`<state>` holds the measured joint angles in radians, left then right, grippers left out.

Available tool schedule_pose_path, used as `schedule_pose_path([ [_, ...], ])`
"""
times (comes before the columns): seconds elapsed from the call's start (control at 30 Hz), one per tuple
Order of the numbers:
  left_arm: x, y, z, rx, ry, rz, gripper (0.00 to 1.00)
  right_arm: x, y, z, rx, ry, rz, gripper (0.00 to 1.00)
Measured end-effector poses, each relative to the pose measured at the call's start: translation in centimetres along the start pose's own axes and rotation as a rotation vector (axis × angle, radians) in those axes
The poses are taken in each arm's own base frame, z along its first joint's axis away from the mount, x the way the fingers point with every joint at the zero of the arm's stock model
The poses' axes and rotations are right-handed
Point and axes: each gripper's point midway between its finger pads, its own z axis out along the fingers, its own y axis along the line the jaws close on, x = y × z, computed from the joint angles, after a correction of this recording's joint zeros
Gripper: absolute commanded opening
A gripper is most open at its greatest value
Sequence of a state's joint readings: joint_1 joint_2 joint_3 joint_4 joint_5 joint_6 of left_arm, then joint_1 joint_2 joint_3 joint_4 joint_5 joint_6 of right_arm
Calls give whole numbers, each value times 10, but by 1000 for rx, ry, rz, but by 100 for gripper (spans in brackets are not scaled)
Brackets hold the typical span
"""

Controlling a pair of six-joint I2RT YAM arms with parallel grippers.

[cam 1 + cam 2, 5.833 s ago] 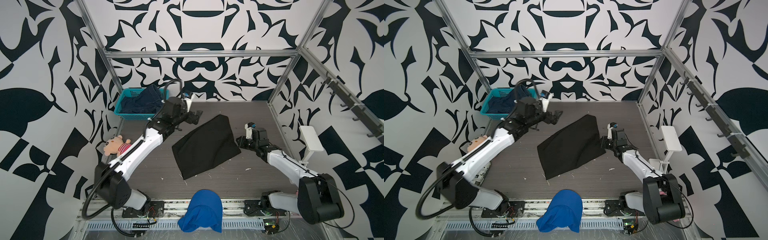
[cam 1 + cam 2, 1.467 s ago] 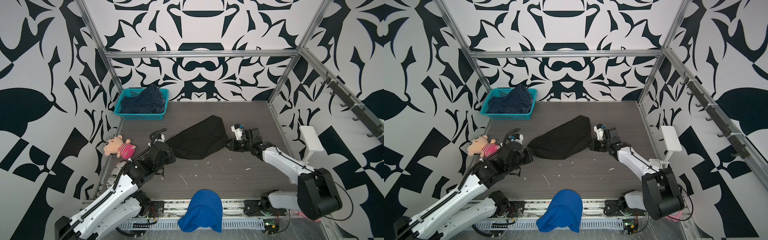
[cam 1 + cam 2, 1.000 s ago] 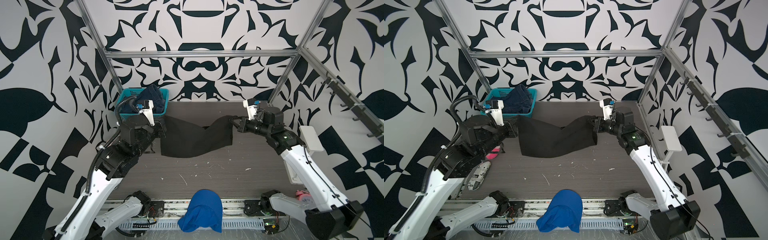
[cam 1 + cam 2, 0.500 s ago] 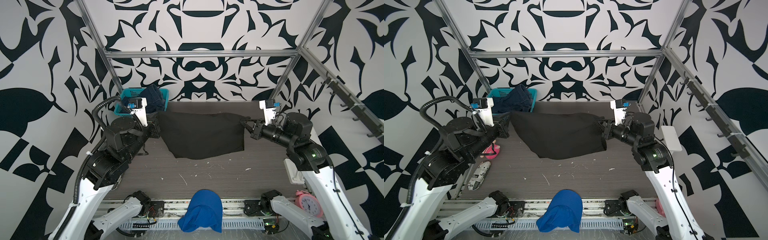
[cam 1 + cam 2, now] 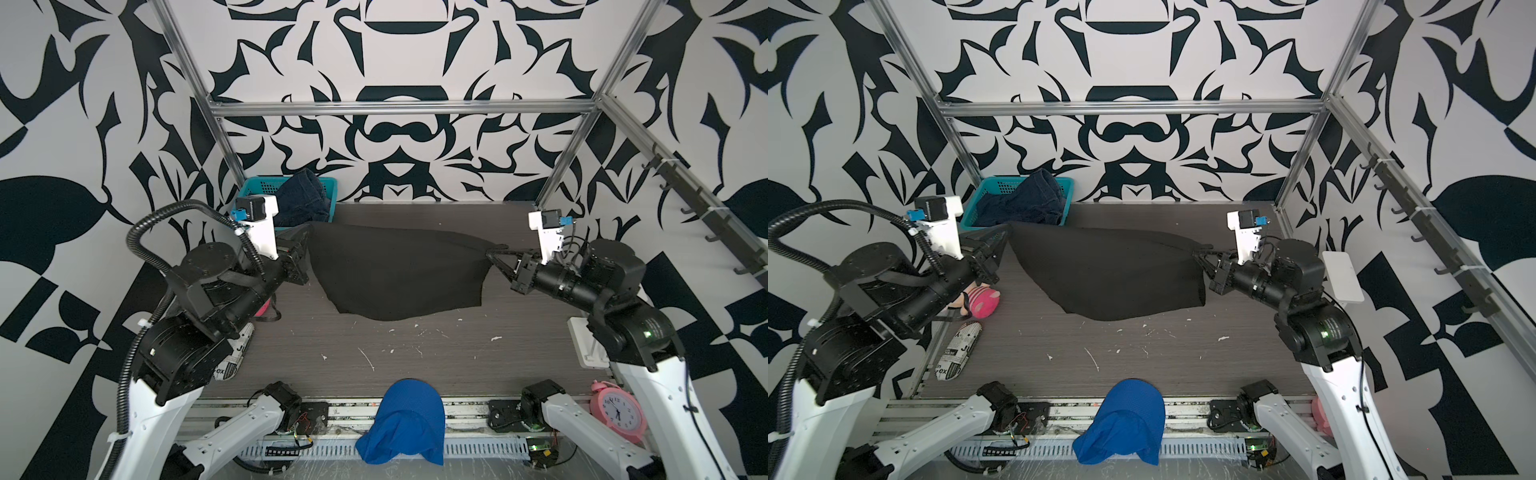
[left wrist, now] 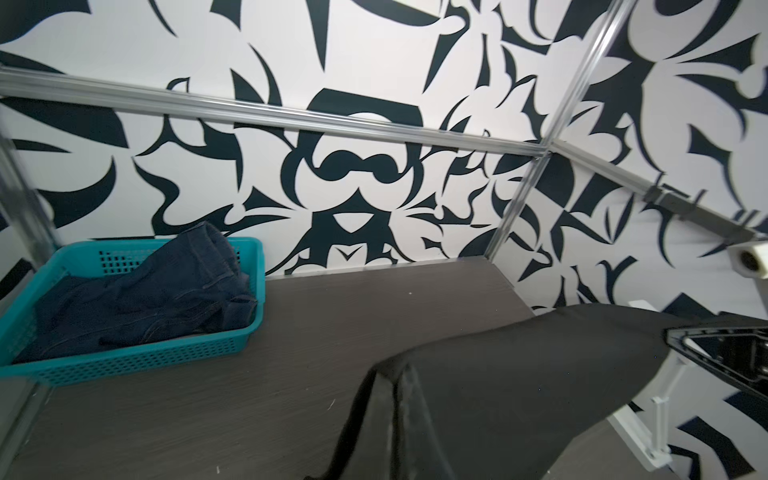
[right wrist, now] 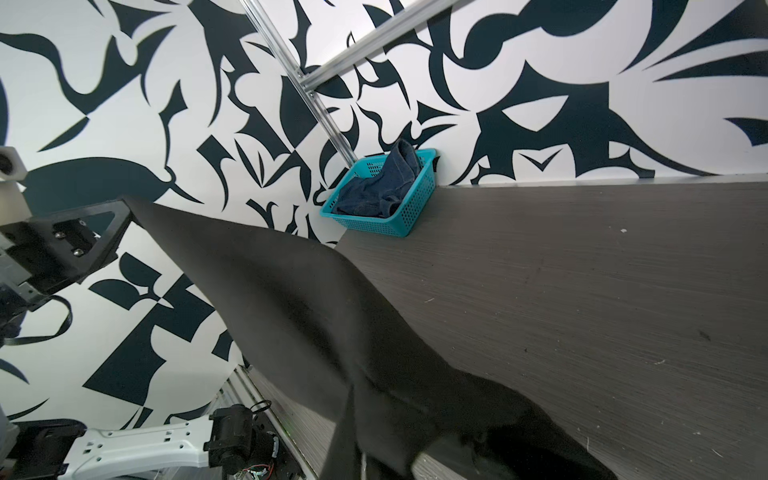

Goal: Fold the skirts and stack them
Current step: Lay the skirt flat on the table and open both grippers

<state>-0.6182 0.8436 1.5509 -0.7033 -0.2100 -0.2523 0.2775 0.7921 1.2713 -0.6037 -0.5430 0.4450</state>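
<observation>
Black skirt (image 5: pixel 399 270) now hangs spread wide at mid-frame in both top views, raised off the table (image 5: pixel 415 365) moments ago. Left gripper (image 5: pixel 306 237) and right gripper (image 5: pixel 491 252) are clamped on its top corners, so it looks ready to lay flat.

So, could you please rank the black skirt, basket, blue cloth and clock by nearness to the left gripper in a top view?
1. Black skirt, held by left gripper.
2. Basket, back left.
3. Blue cloth, front edge.
4. Clock, front right.
</observation>
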Motion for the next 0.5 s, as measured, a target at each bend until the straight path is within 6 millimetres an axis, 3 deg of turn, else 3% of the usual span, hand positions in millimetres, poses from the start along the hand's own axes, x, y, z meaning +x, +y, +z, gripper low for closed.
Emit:
schedule_pose_path([
  [0.2, -15, -16, -14, 85, -16, -4, 0, -14, 24, -30, -12, -50, -29, 0],
  [0.3, -22, -20, -12, 94, -21, 9, 0, -23, 27, -34, 3, -73, -37, 0],
  [0.4, -25, -16, 2, 54, -14, 48, 0, -27, 13, -16, 40, -45, -14, 0],
  [0.5, -20, -6, 32, -14, 22, 91, 0, -22, -20, 22, 106, 31, 41, 0],
])
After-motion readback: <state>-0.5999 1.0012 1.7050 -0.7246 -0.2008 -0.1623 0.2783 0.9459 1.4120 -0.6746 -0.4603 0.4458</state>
